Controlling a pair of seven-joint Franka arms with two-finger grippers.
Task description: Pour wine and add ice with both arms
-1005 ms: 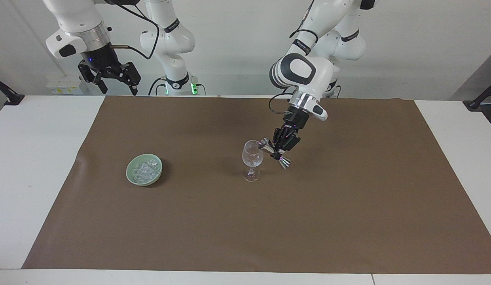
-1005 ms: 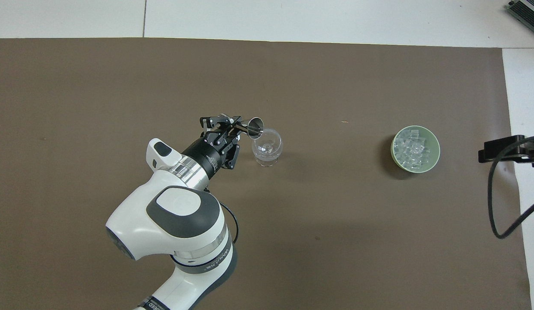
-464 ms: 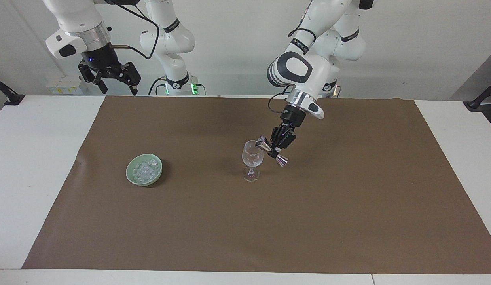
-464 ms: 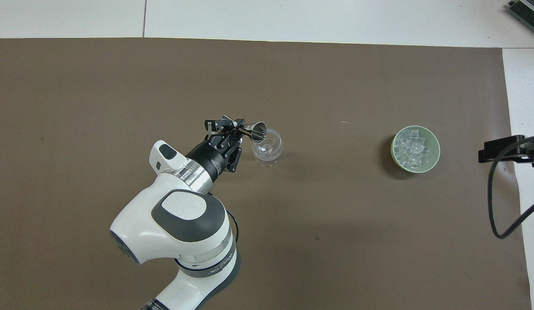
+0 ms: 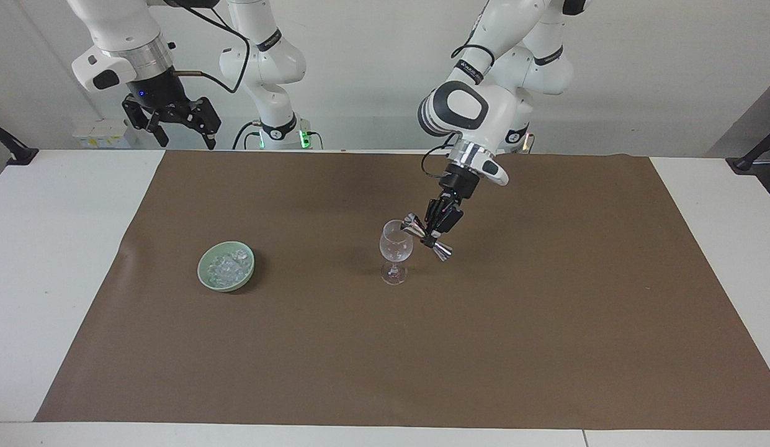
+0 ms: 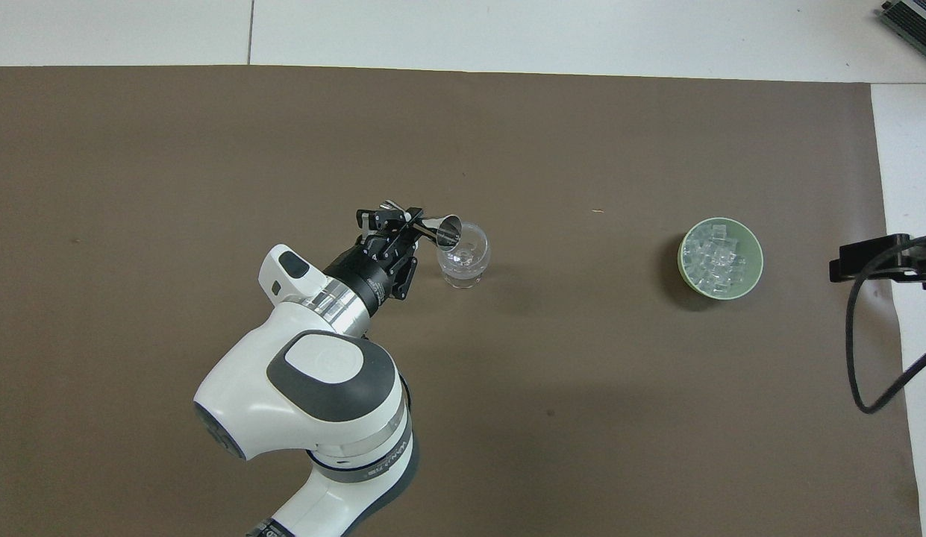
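2 arms share the brown-covered worktop (image 5: pixel 546 347), and only 1 is at work. The left gripper (image 5: pixel 435 234) has its fingers clamped on the narrow waist of a steel jigger (image 5: pixel 427 237), a double cone of polished metal, tipped so that 1 cup leans over the rim of the stemmed glass (image 5: pixel 396 247). In the overhead view the jigger (image 6: pixel 442 227) mouth sits at the edge of the glass (image 6: pixel 463 256) bowl. The pour looks to be under way or nearly spent; no liquid can be made out.

The jigger is stiff, light and slick, so the waist is the sensible hold: the cones flare to either side and stop it sliding through. The glass is the fragile piece, thin-walled, top-heavy on a slim stem, and a knock from the metal cup at the rim could tip or chip it.

The ice (image 5: pixel 229 266) lies heaped in a pale green bowl (image 5: pixel 206 280) toward the right arm's end of the worktop, well apart from the glass. Each chunk is small, hard and probably slippery, so a pinch across 2 flat faces of a top chunk should serve better than digging into the heap.

The right gripper (image 5: pixel 172 127) waits raised near its own base, fingers spread wide and holding nothing.
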